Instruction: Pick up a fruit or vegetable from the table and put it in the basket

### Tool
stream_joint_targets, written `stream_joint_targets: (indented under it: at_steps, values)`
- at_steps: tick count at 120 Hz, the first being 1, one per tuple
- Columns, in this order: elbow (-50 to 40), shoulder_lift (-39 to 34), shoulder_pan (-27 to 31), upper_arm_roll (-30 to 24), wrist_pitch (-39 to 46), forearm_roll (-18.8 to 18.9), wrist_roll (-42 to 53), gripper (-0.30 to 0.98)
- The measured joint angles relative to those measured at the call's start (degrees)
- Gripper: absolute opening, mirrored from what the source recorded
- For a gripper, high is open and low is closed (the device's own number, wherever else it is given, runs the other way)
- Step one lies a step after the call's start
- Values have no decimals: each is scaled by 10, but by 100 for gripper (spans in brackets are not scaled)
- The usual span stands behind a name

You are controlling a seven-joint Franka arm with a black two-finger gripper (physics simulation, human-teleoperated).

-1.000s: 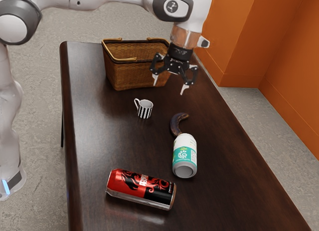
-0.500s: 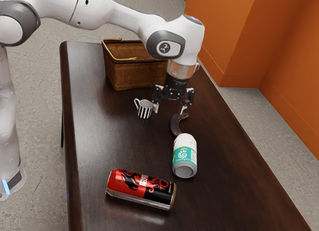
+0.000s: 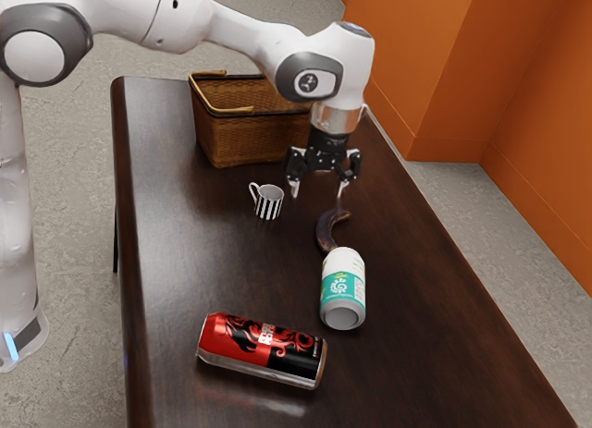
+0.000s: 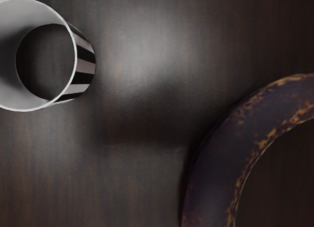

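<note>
Dropping lower than a second ago, my gripper (image 3: 318,195) hangs near the mug (image 3: 268,204), fingers spread and empty. The banana (image 3: 323,232) lies unmoved, off the mug toward the exterior view's right; I likely must centre over it before closing.

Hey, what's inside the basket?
In the basket I see some woven inner wall and no fruit against it. The near wall hides its floor, and my arm covers the part toward the exterior view's right, so I can't tell what may lie low inside.
</note>
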Motion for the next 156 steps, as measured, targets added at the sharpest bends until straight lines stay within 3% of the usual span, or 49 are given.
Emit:
stream_joint_targets:
  at_steps: [10, 30, 62, 156]
  values:
    - [11, 10, 17, -1, 1, 4, 15, 67]
    - [27, 21, 32, -6, 2, 47, 88, 68]
    - [40, 46, -33, -9, 9, 62, 187, 69]
    - [-14, 71, -27, 8, 96, 9, 309, 69]
